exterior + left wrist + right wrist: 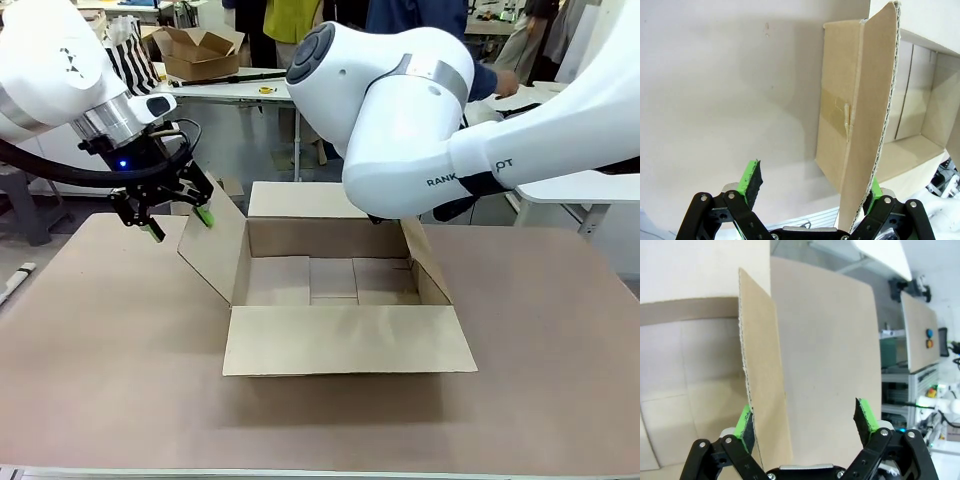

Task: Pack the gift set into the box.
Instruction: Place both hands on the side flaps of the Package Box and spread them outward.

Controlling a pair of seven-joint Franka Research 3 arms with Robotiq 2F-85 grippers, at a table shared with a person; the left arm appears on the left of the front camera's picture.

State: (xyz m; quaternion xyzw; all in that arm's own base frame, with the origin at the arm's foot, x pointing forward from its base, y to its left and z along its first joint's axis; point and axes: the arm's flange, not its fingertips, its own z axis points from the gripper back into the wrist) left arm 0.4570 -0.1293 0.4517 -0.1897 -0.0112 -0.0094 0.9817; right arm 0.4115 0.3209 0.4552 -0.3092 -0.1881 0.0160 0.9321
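Spread wide and gripping nothing, the left tool (180,224) straddles the left flap (212,250) and the right tool (805,417) the right flap (425,262) of the box (325,238) on the table (100,330); closing off-centre could crease cardboard or skew it.

The box (350,340) was matt brown cardboard (corrugated at its cut edges); the bench (110,350) looked smooth and matt, the white arm shells (400,110) glossy plastic.
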